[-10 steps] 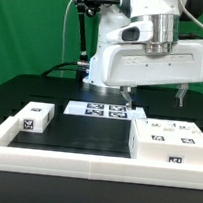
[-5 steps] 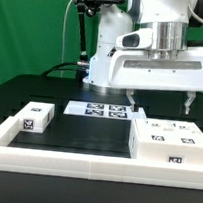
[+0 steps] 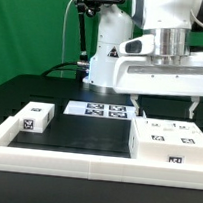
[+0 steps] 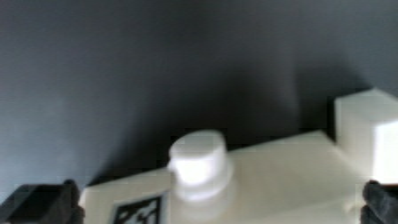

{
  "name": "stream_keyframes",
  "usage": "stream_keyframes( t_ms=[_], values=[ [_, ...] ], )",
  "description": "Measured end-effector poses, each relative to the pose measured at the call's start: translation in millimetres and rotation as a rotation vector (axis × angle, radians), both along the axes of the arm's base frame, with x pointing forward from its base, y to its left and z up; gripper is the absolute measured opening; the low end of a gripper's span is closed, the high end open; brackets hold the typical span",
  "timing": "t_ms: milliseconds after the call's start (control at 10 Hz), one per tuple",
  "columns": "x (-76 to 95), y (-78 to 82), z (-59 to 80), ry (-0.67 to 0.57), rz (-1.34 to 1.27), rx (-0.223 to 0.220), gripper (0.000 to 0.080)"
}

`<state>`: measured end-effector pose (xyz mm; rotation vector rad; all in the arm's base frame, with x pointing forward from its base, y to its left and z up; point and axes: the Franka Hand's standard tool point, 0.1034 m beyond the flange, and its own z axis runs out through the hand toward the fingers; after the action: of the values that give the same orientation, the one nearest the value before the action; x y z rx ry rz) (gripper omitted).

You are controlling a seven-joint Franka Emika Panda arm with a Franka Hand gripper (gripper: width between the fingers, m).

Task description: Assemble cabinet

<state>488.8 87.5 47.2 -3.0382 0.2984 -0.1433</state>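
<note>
The large white plastic cabinet box point(image 3: 168, 146), with black-and-white square tags on its top and near face, lies flat on the black desk point(image 3: 87, 130) at the exterior view's right. The wrist view shows a rounded white peg point(image 4: 199, 162) upright on it. A small white tagged block point(image 3: 32, 119) sits well apart at the left.

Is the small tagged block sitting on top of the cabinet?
No, the small tagged block lies at the exterior view's left, well apart from the cabinet.

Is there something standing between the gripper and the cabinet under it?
Yes, a rounded white peg does. The open gripper hangs above the cabinet with its fingers spread. The small block lies apart, toward the exterior view's left, out of the path.
</note>
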Motion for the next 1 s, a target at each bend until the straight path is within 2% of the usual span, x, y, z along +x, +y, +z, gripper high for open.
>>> stream_keyframes(
  t_ms=[200,300,400,900,1000],
  values=[
    [-5.1,5.5,-9.8,0.011,0.054,-0.033,0.0796],
    [-5.3,1.5,-13.6,0.010,0.081,-0.046,0.0796],
    [-5.6,-4.1,-16.8,0.012,0.087,-0.048,0.0796],
    [-6.0,-1.5,-17.5,0.013,0.094,-0.047,0.0796],
    [-4.9,-0.5,-22.4,0.014,0.118,-0.050,0.0796]
  ],
)
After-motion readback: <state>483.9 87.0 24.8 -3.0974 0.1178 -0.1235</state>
